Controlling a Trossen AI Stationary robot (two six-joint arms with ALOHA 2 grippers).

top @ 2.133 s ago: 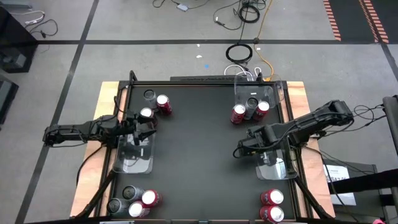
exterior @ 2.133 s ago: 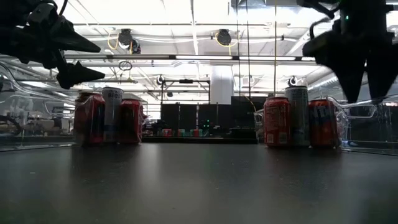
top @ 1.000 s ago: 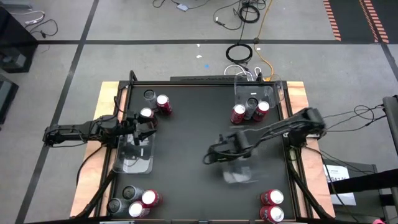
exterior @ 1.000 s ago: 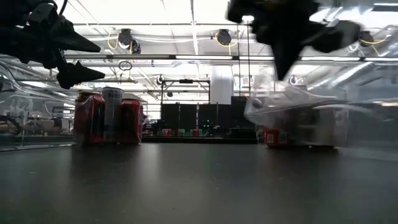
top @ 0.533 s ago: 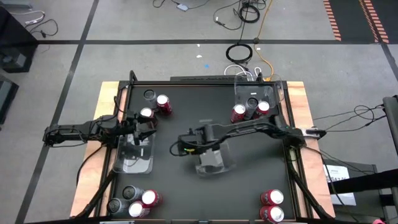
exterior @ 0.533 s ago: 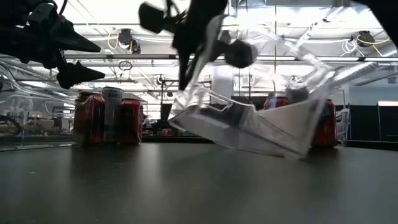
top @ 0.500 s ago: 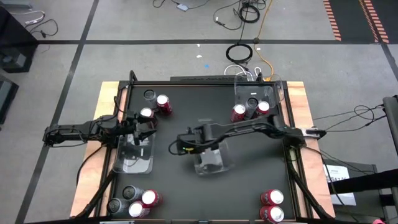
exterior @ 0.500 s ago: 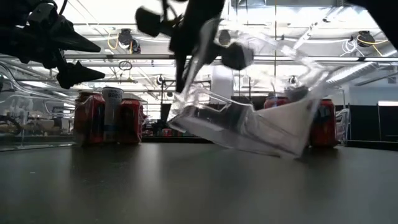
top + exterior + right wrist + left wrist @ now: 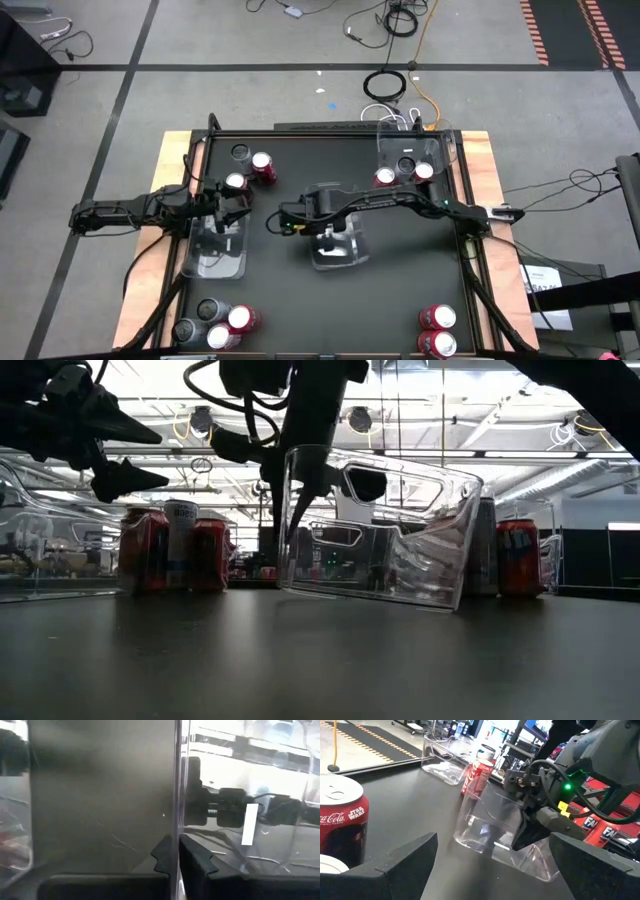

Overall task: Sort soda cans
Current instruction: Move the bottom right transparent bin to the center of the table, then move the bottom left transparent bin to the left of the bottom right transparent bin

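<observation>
Red and grey soda cans stand in groups: far left (image 9: 262,165), near left (image 9: 225,325), near right (image 9: 440,330), and in front of a clear tray at the far right (image 9: 405,165). At the table's middle my right gripper (image 9: 310,228) is shut on another clear plastic tray (image 9: 337,247). My left gripper (image 9: 240,205) waits open at the left side, above a third clear tray (image 9: 215,250), with a red can (image 9: 340,820) beside its finger. My right gripper pinches the thin upright wall (image 9: 177,820) at the tray's left end, one finger inside the tray and one outside. The fingers come from above, pointing steeply down. The tray sits open side up and nearly level, its right bottom corner (image 9: 445,606) down at the table.
Wooden borders (image 9: 175,150) run along the black table's left and right sides. Bare black surface (image 9: 330,310) lies between the near can groups, and more of it between the far ones. Cables lie on the floor beyond the far edge.
My right gripper has carried the clear tray from the right part of the table toward the left, to the middle, and lowered it. The tray, tipped steeply with its left end high half a second ago, has come down to nearly level on the table.
</observation>
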